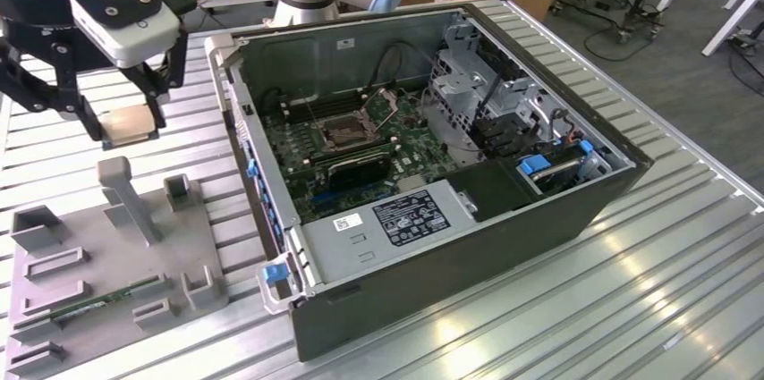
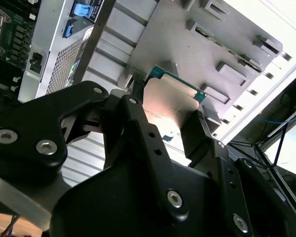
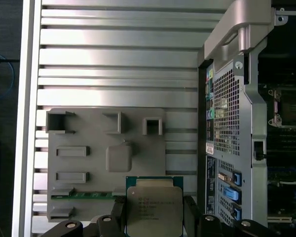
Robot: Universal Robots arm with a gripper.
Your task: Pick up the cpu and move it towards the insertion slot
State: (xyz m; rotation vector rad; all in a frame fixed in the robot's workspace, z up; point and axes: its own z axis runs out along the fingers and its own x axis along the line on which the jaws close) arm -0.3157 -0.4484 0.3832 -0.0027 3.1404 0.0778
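Observation:
In the exterior view my gripper (image 1: 125, 125) hangs above the slatted table at the exterior view's left, beyond the grey tray (image 1: 107, 255). It is shut on the cpu (image 1: 131, 122), a flat beige-silver square chip held by two opposite edges. Both wrist views show the cpu (image 2: 170, 101) (image 3: 154, 207) between the black fingers (image 2: 195, 133) (image 3: 190, 210), lifted off the tray (image 3: 89, 163). The insertion slot (image 1: 346, 130), a silver-framed socket with a dark centre, sits on the motherboard inside the open computer case (image 1: 478, 219), toward the exterior view's right of the gripper.
The case's side wall (image 1: 239, 130) stands between the gripper and the motherboard. Upright grey posts (image 1: 125, 197) rise from the tray, and a green memory stick (image 1: 102, 302) lies in it. Cables and drive cages (image 1: 489, 103) crowd the case's far side.

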